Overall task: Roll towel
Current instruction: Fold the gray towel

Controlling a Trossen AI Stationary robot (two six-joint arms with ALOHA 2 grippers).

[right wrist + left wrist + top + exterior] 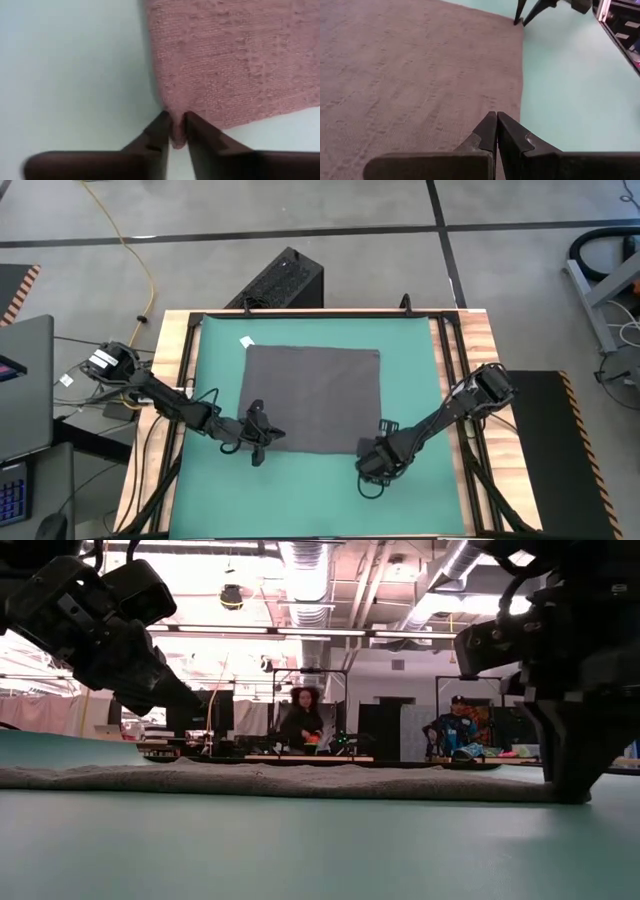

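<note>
Right hand (pixel 173 131): positioned at the near right corner of the plain dark grey soft cloth towel (pixel 312 397). Its two dark fingers (pixel 156 132) are clamped on that corner; the right wrist view shows a small tongue of cloth pinched between the tips.

Left hand (pixel 496 120): positioned at the near left corner of the towel, above the cloth's near edge. Its fingers are pressed together tip to tip. No cloth is seen between them in the left wrist view.

Towel: lies flat and unrolled on the green mat (pixel 415 360), roughly central, much smaller than the mat. A small white tag (pixel 246 341) sits at its far left corner. In the low view the cloth shows as a thin, low grey band across the mat.

Surface (pixel 488 345): wooden, with a dark frame around the mat.

Beyond the surface: a black box (pixel 280 281) stands on the floor, and two seated persons (pixel 304 722) show in the room behind.
</note>
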